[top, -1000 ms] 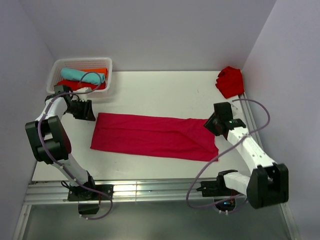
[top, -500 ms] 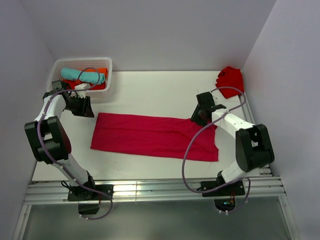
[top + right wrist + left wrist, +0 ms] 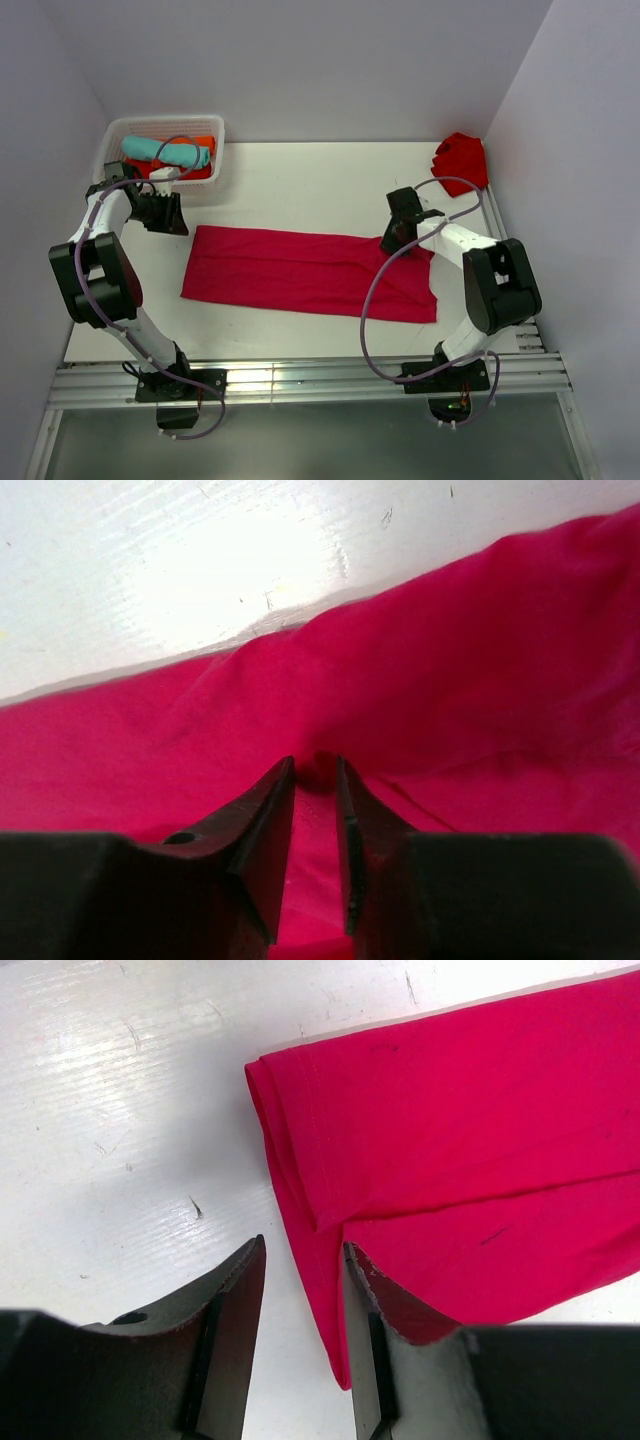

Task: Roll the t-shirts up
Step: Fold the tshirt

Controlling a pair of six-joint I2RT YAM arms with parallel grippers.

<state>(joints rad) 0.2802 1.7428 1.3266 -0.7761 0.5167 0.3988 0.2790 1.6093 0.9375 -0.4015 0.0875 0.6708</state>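
as the shirt (image 3: 300,270) is soft and limp, take its edge: left fingers (image 3: 235,1310) gape empty, right fingers (image 3: 265,840) pinch a fold.

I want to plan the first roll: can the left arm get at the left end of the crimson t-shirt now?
Probably yes. The left arm's fingers stand open right at that end of the crimson t-shirt, one over its edge, one over bare table, and nothing lies between.

Bare table (image 3: 300,185) behind crimson t-shirt (image 3: 300,272), basket (image 3: 216,150) far left, scarlet t-shirt (image 3: 460,162) far right
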